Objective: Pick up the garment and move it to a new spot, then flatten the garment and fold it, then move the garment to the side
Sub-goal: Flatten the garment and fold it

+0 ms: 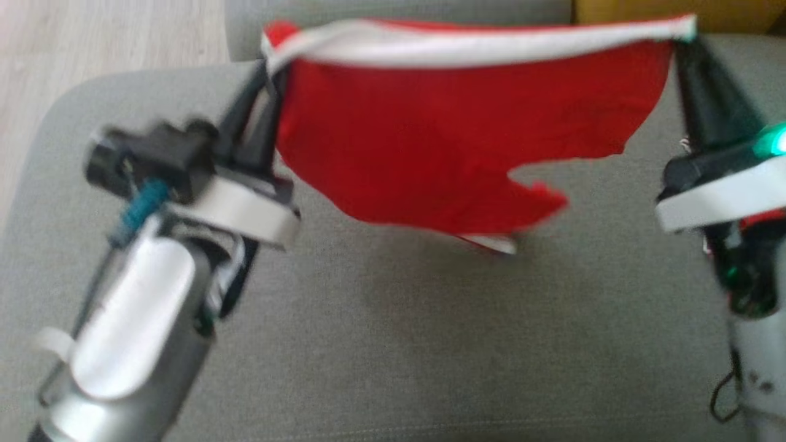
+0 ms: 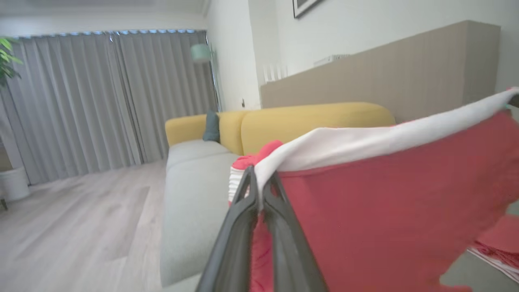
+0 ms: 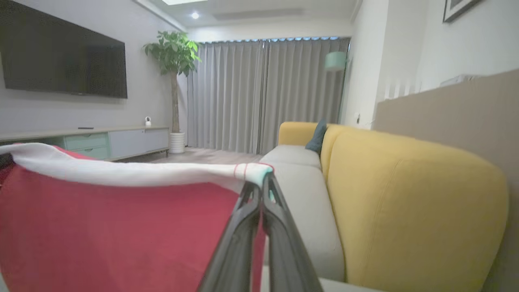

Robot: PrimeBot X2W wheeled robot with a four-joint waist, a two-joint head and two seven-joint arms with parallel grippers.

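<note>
Garment (image 1: 442,153), red with a white band along its top, hangs spread in the air over the far half of the grey sofa seat (image 1: 430,344). It is stretched between the two grippers, and the band runs nearly taut from one to the other. Left gripper (image 1: 268,73) is clamped tight on the band's left end, near the seat's far left corner, its dark fingers (image 2: 239,227) pressed together with cloth between them. Right gripper (image 1: 684,46) pinches the band's right end the same way, toward the seat's far right edge. The red cloth drops from the band to a ragged lower edge, deepest near the middle. There a white strip seems to sit just above the seat, though blur hides whether it touches. Behind the seat stands a yellow backrest (image 3: 405,202)
</note>
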